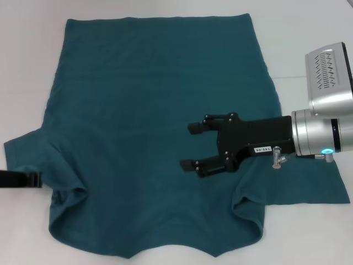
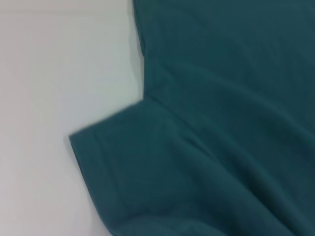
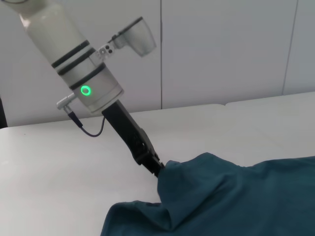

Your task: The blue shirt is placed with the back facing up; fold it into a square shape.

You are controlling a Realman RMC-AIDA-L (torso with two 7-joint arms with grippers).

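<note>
Two grippers are at work around the blue shirt (image 1: 154,110), which lies spread flat on the white table (image 1: 309,22) and takes up most of it in the head view. The right gripper (image 1: 193,146) reaches in over the shirt's right half beside the right sleeve (image 1: 309,185), its two black fingers (image 1: 197,127) spread apart with nothing between them. A small white label (image 1: 261,149) with dark lettering is stuck on the gripper's body; the characters are too small to read with certainty.

The left gripper (image 1: 34,179) shows in the head view only as a black tip at the picture's edge, meeting the outer end of the shirt's left sleeve (image 1: 27,154). The right wrist view shows what the head view cuts off: the left arm (image 3: 74,54) slanting down to the table, a green ring light (image 3: 86,90) glowing on its wrist, and the left gripper (image 3: 156,168) clenched on the sleeve edge, with the cloth (image 3: 211,196) drawn up into a peak there.

The left wrist view shows only the shirt's sleeve (image 2: 128,162) with its hemmed edge and the shirt body (image 2: 231,69), lying on the table (image 2: 49,73).
</note>
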